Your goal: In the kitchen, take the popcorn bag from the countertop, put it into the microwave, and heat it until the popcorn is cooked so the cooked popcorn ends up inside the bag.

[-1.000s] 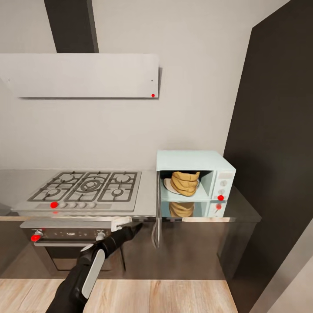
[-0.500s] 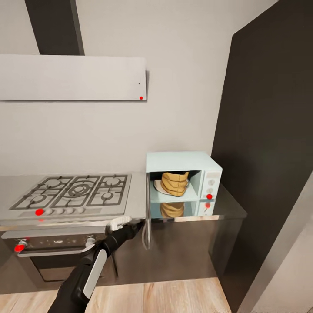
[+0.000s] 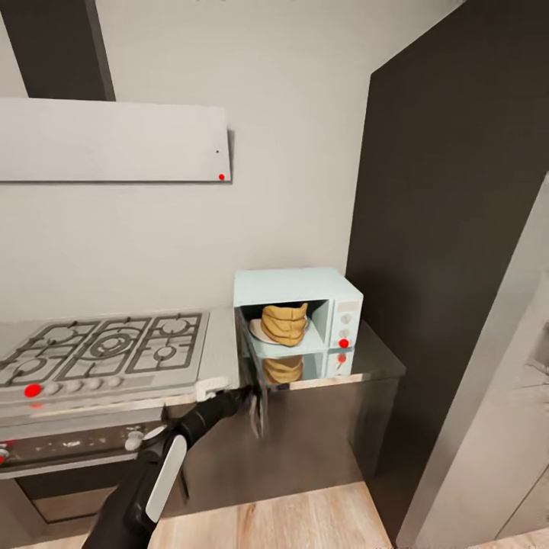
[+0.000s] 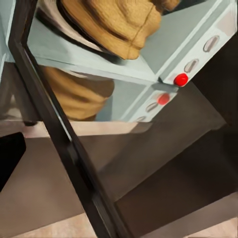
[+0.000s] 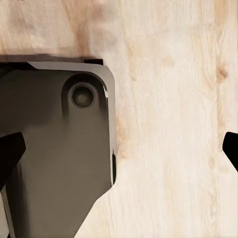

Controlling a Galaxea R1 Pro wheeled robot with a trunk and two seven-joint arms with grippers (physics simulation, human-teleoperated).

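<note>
Left claw (image 3: 248,396), grip unclear, at the microwave (image 3: 297,286) door's edge; popcorn bag (image 3: 284,324) upright inside.

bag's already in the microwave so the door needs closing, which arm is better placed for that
Left, probably. The left gripper reaches up beside the open microwave door, with the popcorn bag sitting inside the microwave. The right gripper points down at the wooden floor, away from the counter.

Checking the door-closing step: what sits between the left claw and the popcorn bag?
In the head view, the open microwave door, seen nearly edge-on, stands between the left claw and the popcorn bag inside the microwave.
</note>
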